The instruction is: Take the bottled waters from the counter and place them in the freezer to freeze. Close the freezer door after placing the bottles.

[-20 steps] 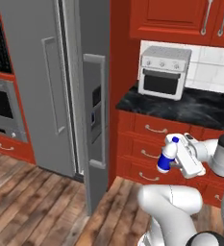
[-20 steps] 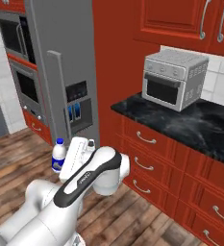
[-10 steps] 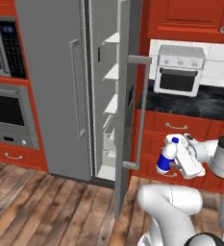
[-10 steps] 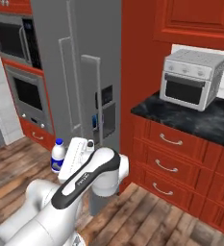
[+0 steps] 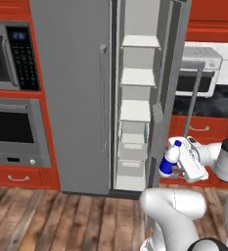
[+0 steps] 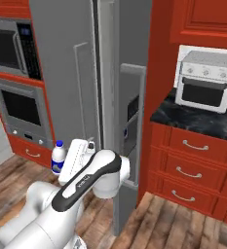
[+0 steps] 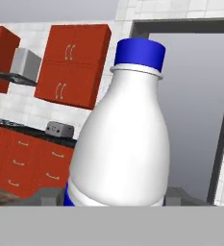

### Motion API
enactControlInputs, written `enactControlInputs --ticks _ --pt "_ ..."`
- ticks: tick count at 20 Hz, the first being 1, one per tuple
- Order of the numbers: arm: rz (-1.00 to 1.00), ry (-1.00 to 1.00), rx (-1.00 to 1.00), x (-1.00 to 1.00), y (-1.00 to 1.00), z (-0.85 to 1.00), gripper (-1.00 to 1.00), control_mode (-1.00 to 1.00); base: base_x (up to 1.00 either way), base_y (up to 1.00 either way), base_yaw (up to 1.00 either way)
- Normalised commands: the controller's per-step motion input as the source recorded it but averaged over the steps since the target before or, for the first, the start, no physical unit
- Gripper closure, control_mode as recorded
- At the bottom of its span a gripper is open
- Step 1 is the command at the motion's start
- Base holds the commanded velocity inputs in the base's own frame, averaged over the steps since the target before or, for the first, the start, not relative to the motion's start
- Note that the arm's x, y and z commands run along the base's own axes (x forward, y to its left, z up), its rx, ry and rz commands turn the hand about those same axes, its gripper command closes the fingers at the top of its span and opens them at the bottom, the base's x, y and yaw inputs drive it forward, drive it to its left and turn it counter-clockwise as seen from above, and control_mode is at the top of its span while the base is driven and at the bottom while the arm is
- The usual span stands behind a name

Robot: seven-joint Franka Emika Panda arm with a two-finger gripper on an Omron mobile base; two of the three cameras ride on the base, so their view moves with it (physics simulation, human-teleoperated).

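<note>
— What is held, and how is the pincer set?

— A white bottle [image 5: 170,159] with a blue cap and blue label is clamped upright in the pincer [image 5: 176,169], whose jaws are closed part-way about the bottle's lower body. In the hand view the bottle [image 7: 125,134] is seen close up, cap uppermost.

— Where is the bottle carried?

— It is held low, in front of the freezer [image 5: 76,93], just beside the edge of the open freezer door [image 5: 171,78]. From the right it is seen against the grey front, near the floor [image 6: 178,228].

— What is found around it?

— White shelves [image 5: 135,110] are exposed inside the open compartment, with drawers lower down. The open door panel, with its long bar handle [image 5: 191,98], is stood between the bottle and the counter [image 6: 202,119]. A white toaster oven [image 6: 205,87] is set on that counter, above red drawers [image 6: 193,168]. A built-in microwave [image 5: 10,56] and a wall oven [image 5: 15,132] are fitted left of the freezer.

— What stands in the way?

— The edge of the open door is just beside the bottle; whether they touch cannot be told. The robot's own white arm [image 6: 85,182] is bent beneath the bottle
</note>
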Motion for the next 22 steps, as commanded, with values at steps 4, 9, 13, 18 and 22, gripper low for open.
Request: enactControlInputs --ticks 4,9,13,18,22 --pt "0.0 0.0 0.0 0.0 0.0 0.0 1.0 1.0 0.7 1.0 -0.36" --pt "0.0 0.0 0.0 0.0 0.0 0.0 1.0 1.0 0.79 0.98 -0.54" --pt "0.0 0.0 0.0 0.0 0.0 0.0 1.0 1.0 0.83 0.99 -0.54" --pt "0.0 0.0 0.0 0.0 0.0 0.0 1.0 1.0 0.38 0.75 -0.53" --pt "0.0 0.0 0.0 0.0 0.0 0.0 1.0 1.0 0.05 0.12 -0.49"
